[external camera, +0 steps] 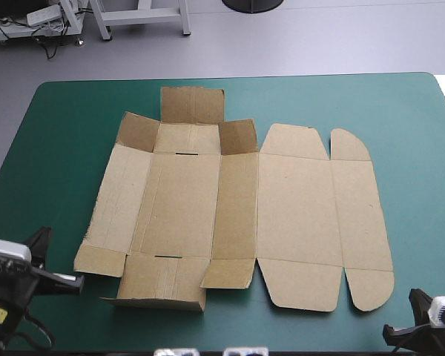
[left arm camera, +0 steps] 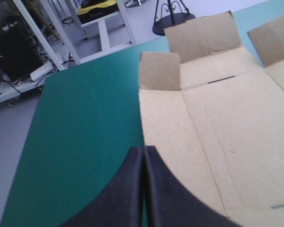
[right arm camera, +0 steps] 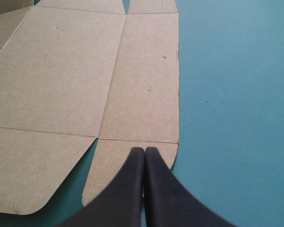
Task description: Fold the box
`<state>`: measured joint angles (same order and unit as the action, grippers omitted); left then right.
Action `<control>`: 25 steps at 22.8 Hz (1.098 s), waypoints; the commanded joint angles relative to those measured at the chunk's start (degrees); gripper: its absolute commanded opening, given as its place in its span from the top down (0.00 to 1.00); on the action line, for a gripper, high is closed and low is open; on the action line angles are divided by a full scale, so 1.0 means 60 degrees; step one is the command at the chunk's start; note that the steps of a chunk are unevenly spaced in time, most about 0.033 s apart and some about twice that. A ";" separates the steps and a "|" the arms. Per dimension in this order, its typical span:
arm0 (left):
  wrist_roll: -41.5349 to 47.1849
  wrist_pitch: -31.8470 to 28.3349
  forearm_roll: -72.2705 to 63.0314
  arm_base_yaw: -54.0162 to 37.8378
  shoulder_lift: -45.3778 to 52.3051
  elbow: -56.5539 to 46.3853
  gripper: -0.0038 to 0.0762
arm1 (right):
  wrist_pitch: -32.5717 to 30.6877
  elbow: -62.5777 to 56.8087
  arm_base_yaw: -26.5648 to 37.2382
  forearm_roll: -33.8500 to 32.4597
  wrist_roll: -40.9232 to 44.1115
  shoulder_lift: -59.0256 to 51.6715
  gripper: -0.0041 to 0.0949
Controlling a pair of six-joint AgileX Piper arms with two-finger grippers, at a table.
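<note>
The brown box point(external camera: 282, 208) lies as a cut sheet in the middle of the table, mostly flat. On its left half the far flap point(external camera: 193, 104) and two corner flaps point(external camera: 137, 132) stand partly raised, and a near flap point(external camera: 163, 285) is tilted up. My left gripper point(external camera: 43, 239) is shut at the near left corner of the table, apart from the sheet. In the left wrist view this gripper point(left arm camera: 143, 150) points along the box's left edge point(left arm camera: 217, 132). My right gripper point(external camera: 415, 298) is shut at the near right; in its wrist view the gripper point(right arm camera: 145, 150) hovers by the box's rounded near-right flap point(right arm camera: 128, 165).
The teal-green cover point(external camera: 59, 133) shows on all sides of the sheet, with the widest strips at the left and right. The table's far edge runs just beyond the raised far flap.
</note>
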<state>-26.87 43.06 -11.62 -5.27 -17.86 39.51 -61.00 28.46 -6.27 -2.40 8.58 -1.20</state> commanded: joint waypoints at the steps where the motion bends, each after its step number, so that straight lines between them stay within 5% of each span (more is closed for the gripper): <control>1: 0.0032 -0.2096 0.0818 0.0035 -0.1832 0.0707 0.96 | 0.0617 0.0193 -0.0029 -0.0167 -0.0067 0.0064 0.98; 6: 0.1984 -0.2570 0.2371 0.0035 -0.4550 0.1017 0.96 | 0.0617 0.0193 -0.0029 -0.0167 -0.0067 0.0064 0.98; 11: 0.2804 -0.0981 0.3026 -0.0046 -0.7474 0.2625 0.93 | 0.0617 0.0193 -0.0029 -0.0487 -0.0067 0.0064 0.98; 21: -0.2155 0.5231 -0.5487 -0.4863 -1.1136 0.5310 0.93 | 0.0597 0.0193 -0.0029 -0.0980 -0.0067 0.0064 0.98; 25: -0.1997 0.5151 -0.4579 -0.5298 -1.1498 0.5125 0.93 | 0.0616 0.0193 -0.0029 -0.1051 -0.0067 0.0064 0.98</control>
<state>-37.48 68.52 -37.80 -35.71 -87.83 69.16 -61.00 28.46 -6.27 -7.40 8.58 -1.20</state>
